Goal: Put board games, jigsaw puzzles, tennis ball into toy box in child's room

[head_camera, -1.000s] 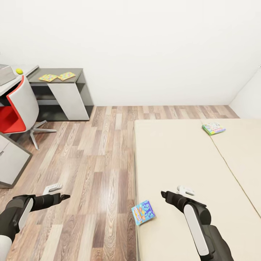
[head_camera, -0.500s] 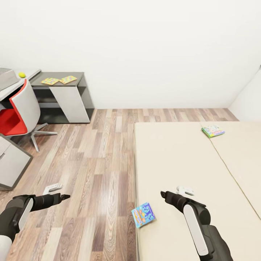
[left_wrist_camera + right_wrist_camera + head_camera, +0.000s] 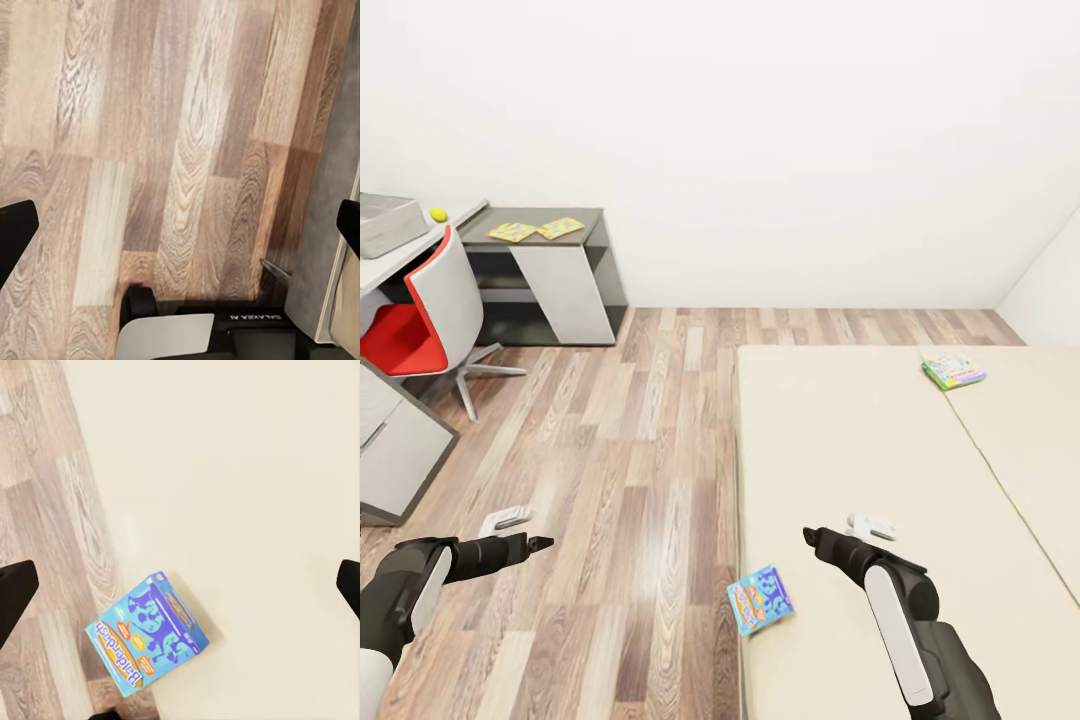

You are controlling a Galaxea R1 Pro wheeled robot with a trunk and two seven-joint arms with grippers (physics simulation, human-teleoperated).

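A blue board game (image 3: 760, 600) lies on the bed (image 3: 850, 440), overhanging its near left edge; the right wrist view has it as the blue box (image 3: 148, 630). A white-green board game (image 3: 953, 371) rests far right on the bed. Two jigsaw puzzles (image 3: 512, 232) (image 3: 560, 228) lie on the table's dark side unit (image 3: 596, 216). The tennis ball (image 3: 438, 214) and the grey toy box (image 3: 388, 223) sit on the white table top (image 3: 405, 256). My left gripper (image 3: 538, 543) (image 3: 180, 232) hangs open over the floor. My right gripper (image 3: 812, 537) (image 3: 180, 592) is open above the bed, right of the blue game.
A red-and-white swivel chair (image 3: 422, 322) stands at the table. A white drawer unit (image 3: 390, 445) juts in at the left. Wood floor (image 3: 630, 440) runs between the bed and the table, up to a white wall.
The whole head view has shifted: table, chair and bed sit a little further right and lower in the picture. Both arms hold the same pose and nothing was grasped.
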